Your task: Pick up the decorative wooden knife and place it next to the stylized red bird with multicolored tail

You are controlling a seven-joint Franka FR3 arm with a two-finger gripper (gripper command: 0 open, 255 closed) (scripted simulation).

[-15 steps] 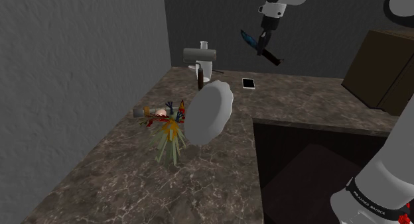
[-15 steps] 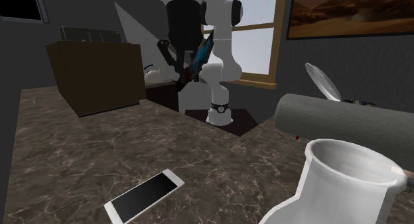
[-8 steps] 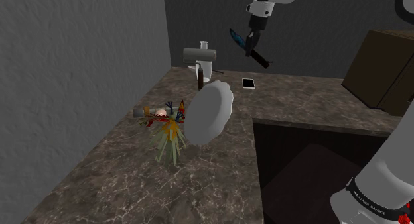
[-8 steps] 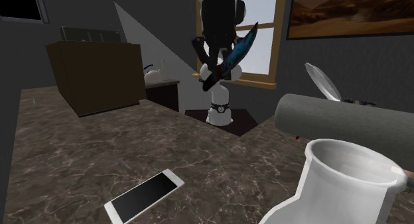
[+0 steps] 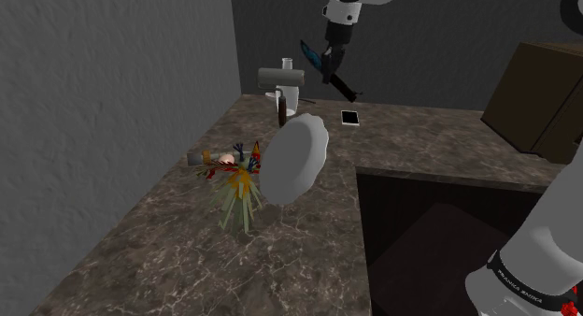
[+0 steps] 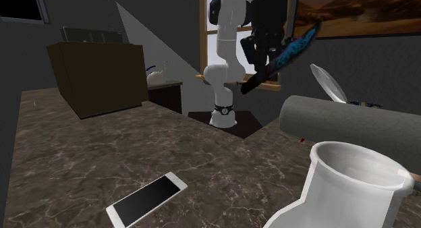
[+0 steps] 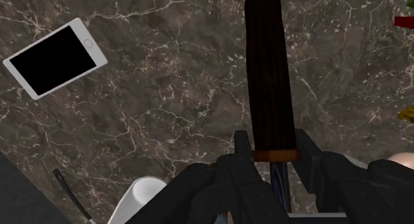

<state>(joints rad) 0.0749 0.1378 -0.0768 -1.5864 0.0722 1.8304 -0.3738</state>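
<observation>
- The black gripper (image 7: pixel 273 164) was clamped on the knife (image 7: pixel 269 77). One finger (image 7: pixel 242 150) stood on each side of it, just by the copper-coloured collar where handle met blade.
- In the wrist view the dark brown, wood-grained handle ran away from the fingers. A bluish blade passed back between them.
- The knife (image 5: pixel 312 56) hung in the air, clear of the counter, and tilted. In the shoulder view its blue blade pointed up and left of the gripper (image 5: pixel 329 66), and its dark handle pointed down and right.
- In the second exterior view the gripper (image 6: pixel 264 59) held the knife (image 6: pixel 295 46) on a slant. The blue blade rose toward that view's right and the dark handle end sat lower.
- Under the held knife lay the dark marbled counter (image 7: pixel 166 103). A white-edged phone (image 7: pixel 54 58) lay flat on it, black screen up, apart from the handle.
- In the shoulder view the phone (image 5: pixel 349 118) lay near the back of the counter, below the knife's handle end.
- A grey cylinder (image 5: pixel 282 78) sat to the shoulder view's left of the knife, with a white jug (image 5: pixel 288 101) just behind it.
- The red bird (image 5: pixel 238 169) lay on the counter well apart from the knife, nearer the camera. Its pale tail strands fanned toward the front edge.
- Just beside the bird, on the shoulder view's right, a white scalloped plate (image 5: pixel 294 158) stood on edge.
- A brown box (image 5: pixel 537 99) stood at the shoulder view's far right.
</observation>
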